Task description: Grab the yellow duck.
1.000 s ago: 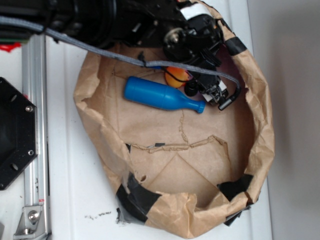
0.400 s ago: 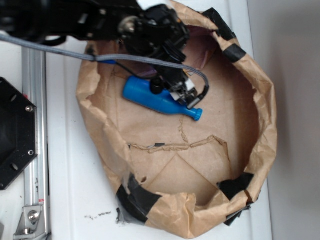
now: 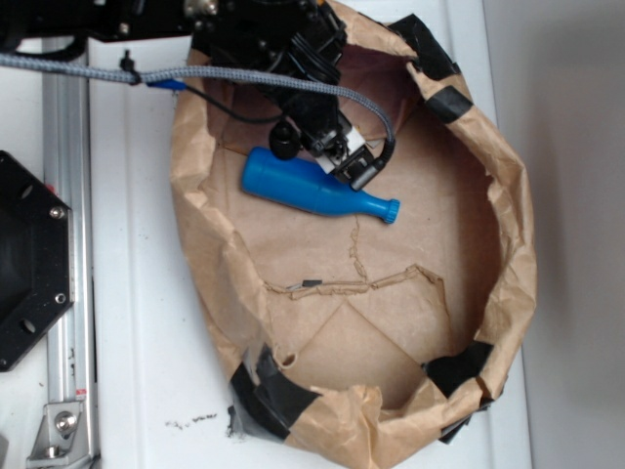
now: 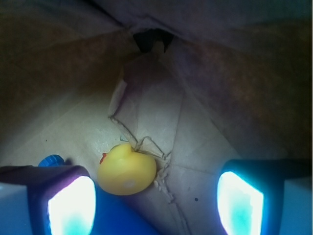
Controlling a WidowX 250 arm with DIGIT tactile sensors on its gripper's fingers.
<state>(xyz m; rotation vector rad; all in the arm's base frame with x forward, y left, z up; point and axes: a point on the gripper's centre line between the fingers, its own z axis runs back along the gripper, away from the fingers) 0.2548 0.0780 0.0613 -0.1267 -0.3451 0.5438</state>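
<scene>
No brand, label or readable writing shows on anything in either view.

In the wrist view, the small glossy yellow rubber duck (image 4: 126, 170) lies on the creased brown paper floor, just inside the left finger pad (image 4: 71, 205) and well apart from the right one. Its red-orange beak points toward the upper left of that view, and its rounded body trails toward the lower right, so its long axis runs on that diagonal. The duck sits at the edge of a blue mass that fills the bottom of the frame, the blue plastic bottle (image 3: 314, 186), whose ribbed cap peeks out to the duck's left.

The black end effector (image 3: 349, 162) has its two fingers spread wide, with the duck between the pads but not gripped.

In the exterior view, the end effector hangs over the bottle's upper side, near its neck, inside the crumpled brown paper bag (image 3: 513, 283) patched with black tape. The bottle lies on its side, cap toward the right. The duck cannot be seen in this view. The bag rests on the white counter (image 3: 137, 322), beside a silver aluminium rail (image 3: 68, 244) and a black hexagonal base plate (image 3: 29, 264).
</scene>
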